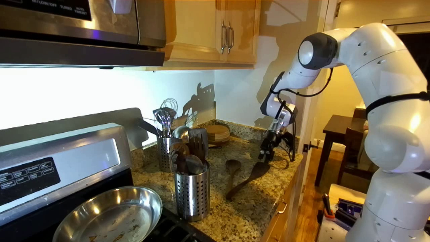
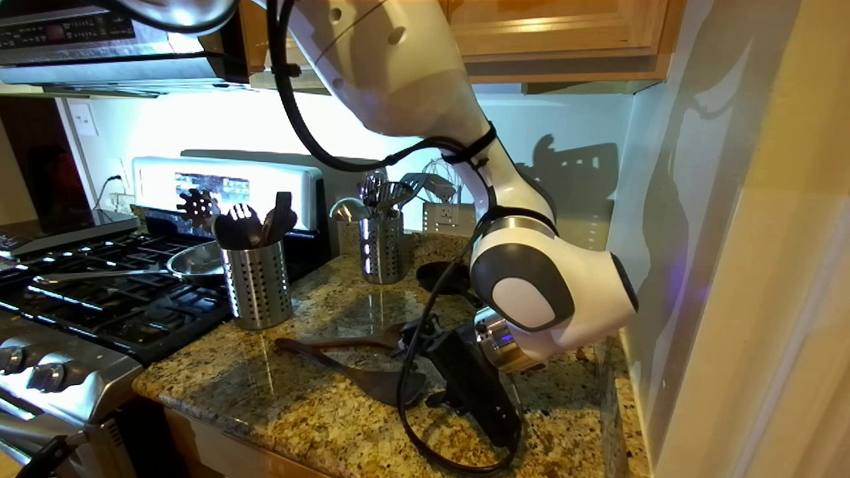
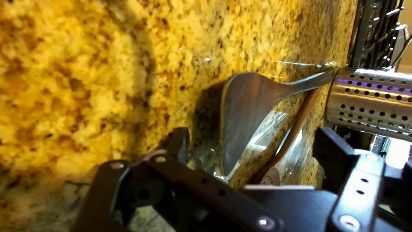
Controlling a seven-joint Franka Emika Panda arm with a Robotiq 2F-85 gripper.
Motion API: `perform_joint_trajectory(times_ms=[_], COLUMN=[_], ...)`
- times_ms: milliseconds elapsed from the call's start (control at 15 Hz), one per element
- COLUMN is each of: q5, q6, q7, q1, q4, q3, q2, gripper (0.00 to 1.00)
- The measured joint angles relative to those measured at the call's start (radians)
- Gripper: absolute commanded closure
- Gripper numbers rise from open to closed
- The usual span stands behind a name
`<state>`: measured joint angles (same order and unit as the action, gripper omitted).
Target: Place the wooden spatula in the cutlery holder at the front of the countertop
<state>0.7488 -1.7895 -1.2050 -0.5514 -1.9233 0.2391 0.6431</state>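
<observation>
Gripper [image 3: 256, 141] nearest the lens, across the bottom of the wrist view: jaws spread wide, nothing held. Head of the spatula [image 3: 252, 106] shows in the gap between the fingertips, near frame centre; whether a finger touches it, cannot tell.

Spatula lies flat on the counter [image 1: 248, 218], right of centre in an exterior view, its head by the gripper, a wooden spoon [image 1: 232, 165] just beside. Holder [image 1: 192, 193], lower centre of that frame, stands upright with dark utensils [image 1: 198, 154] in it; spatula lies outside.

Progress (judged): gripper in place for a grasp, none made. Left: grip, lift, carry, lower into holder, release.

Writing: overhead unit [image 1: 82, 33], upper left, reads "HI/LOW/OFF", "TURBO", "AUTO", "TIMESET". Stove panel [image 1: 28, 179], left edge: print too small. No brand legible.
</observation>
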Motion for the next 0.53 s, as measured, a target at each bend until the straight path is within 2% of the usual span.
perform_joint_trajectory(times_ms=[200, 267, 333, 400, 533], q5=[0.0, 0.0, 0.0, 0.0, 0.0], q6=[0.0, 0.001, 0.001, 0.001, 0.001], q7=[0.0, 0.0, 0.0, 0.0, 0.0], q1=[0.001, 0.001, 0.001, 0.001, 0.001], q4=[0.0, 0.0, 0.0, -0.001, -0.001], q3=[-0.004, -0.004, -0.005, -0.005, -0.005], q2=[0.0, 0.0, 0.0, 0.0, 0.002], gripper=[0.0, 0.03, 0.1, 0.26, 0.38])
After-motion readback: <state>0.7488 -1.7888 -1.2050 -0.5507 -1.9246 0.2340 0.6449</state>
